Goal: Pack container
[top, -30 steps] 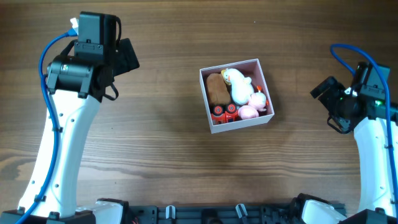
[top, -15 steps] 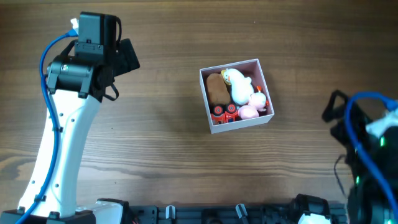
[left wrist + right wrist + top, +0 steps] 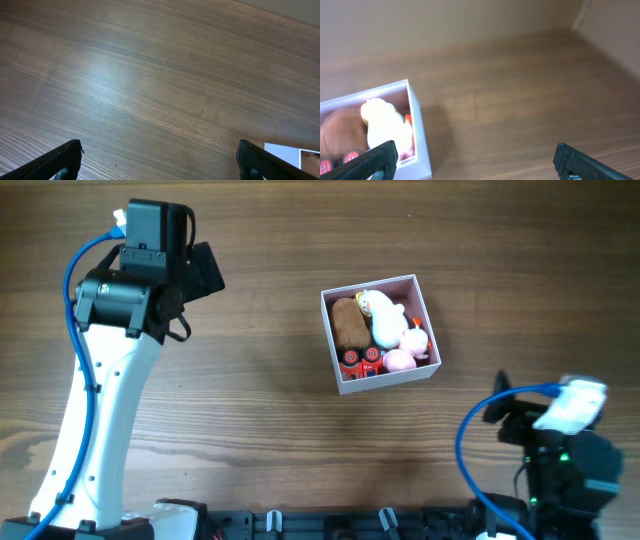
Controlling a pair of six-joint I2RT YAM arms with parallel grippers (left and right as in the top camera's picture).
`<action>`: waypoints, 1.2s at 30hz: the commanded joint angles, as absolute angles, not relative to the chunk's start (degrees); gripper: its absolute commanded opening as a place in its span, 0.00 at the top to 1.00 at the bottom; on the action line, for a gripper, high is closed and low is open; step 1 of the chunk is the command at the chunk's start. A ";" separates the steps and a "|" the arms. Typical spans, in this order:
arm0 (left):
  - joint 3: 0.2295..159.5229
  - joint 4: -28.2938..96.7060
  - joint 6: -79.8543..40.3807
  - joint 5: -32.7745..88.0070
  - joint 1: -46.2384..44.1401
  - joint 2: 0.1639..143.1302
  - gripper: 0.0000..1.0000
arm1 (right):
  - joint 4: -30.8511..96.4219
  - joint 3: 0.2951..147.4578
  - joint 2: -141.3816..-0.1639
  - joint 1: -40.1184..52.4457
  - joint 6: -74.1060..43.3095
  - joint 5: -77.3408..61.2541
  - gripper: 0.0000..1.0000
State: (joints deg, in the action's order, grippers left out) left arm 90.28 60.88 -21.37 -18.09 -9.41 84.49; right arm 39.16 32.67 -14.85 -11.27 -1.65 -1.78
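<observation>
The container (image 3: 335, 350), a small white-walled square box, sits right of the table's middle. It holds a brown toy (image 3: 347, 321), a white duck-like toy (image 3: 383, 317), a pink toy (image 3: 400, 360) and a red toy (image 3: 358, 359). It also shows in the right wrist view (image 3: 415, 120), and a corner shows in the left wrist view (image 3: 285, 150). My left gripper (image 3: 160, 160) is open and empty, raised far left of the box. My right gripper (image 3: 475, 160) is open and empty, at the front right of the box.
The wood-grain table (image 3: 260, 410) surrounds the box. The left arm (image 3: 110, 380) stands along the left side. The right arm (image 3: 560, 450) is folded at the front right corner. A black rail (image 3: 330, 525) runs along the front edge.
The right arm has pulled back from the right edge down to the front right corner. The left arm and the box have not moved.
</observation>
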 commanded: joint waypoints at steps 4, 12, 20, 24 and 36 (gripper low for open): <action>90.06 60.80 -22.13 -17.80 -9.19 84.53 0.00 | 36.40 17.15 -3.51 -10.87 -0.60 -8.03 0.00; 90.06 60.80 -22.13 -17.80 -9.19 84.53 0.00 | 36.16 9.67 -0.21 -10.87 -3.01 -8.03 0.00; 90.06 60.80 -22.13 -17.80 -9.19 84.53 0.00 | 36.12 9.19 -0.21 -10.87 -7.88 -7.97 0.00; 90.06 60.80 -22.13 -17.80 -9.19 84.53 0.00 | 36.12 9.19 -0.21 -10.87 -7.90 -7.97 0.00; 90.06 60.82 -22.13 -17.80 -9.19 84.53 0.00 | 36.12 9.19 -0.21 -10.87 -7.90 -7.97 0.00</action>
